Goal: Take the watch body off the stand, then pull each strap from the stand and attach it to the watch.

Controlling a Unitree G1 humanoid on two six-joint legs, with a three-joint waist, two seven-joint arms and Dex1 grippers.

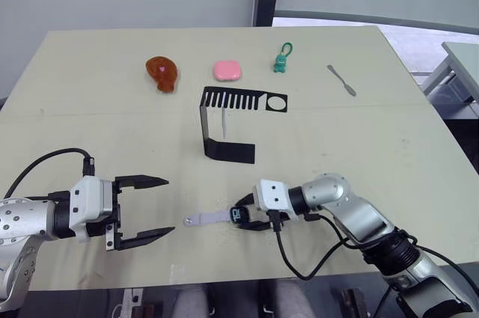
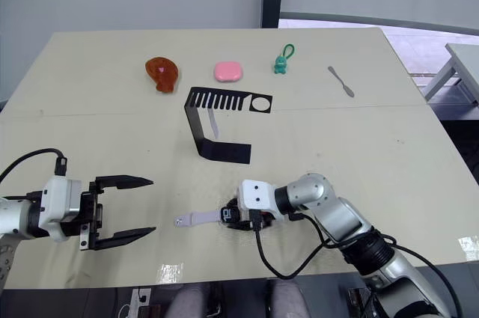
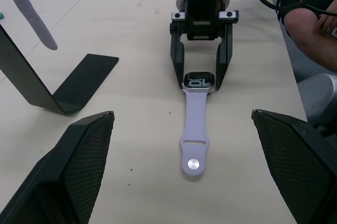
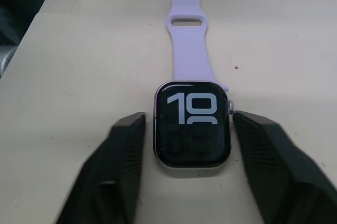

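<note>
the watch body (image 4: 192, 129) lies flat on the pale surface (image 1: 389, 131) near its front edge, screen up and showing light digits, with one lavender strap (image 3: 194, 129) already joined to it and stretching out across the surface toward the left gripper (image 1: 153, 208). the strap's free end, with a slot and a round metal stud, rests flat and points at that gripper. the right gripper (image 3: 201, 71) is low over the surface with its two black fingers (image 4: 124, 166) one on each side of the watch body; a thin gap shows at the left one, and contact on the crown side cannot be told, so they bracket the case without clearly pinching it. the left gripper hovers well apart from the strap end, its fingers (image 1: 142, 181) spread wide and holding nothing. the black bent stand (image 1: 224, 127) sits further back near the middle of the surface, its slotted top plate with a round hole tilted up, and the second strap (image 1: 224, 123) hangs down from that plate, still on the stand. along the far side lie a brown drumstick-shaped toy (image 1: 162, 72), a pink rounded block (image 1: 227, 70), a small green figure with a loop (image 1: 281, 58) and a grey metal spatula (image 1: 341, 80), all well apart from the watch. a person's knee shows beyond the front edge of the surface in the left wrist view.
</note>
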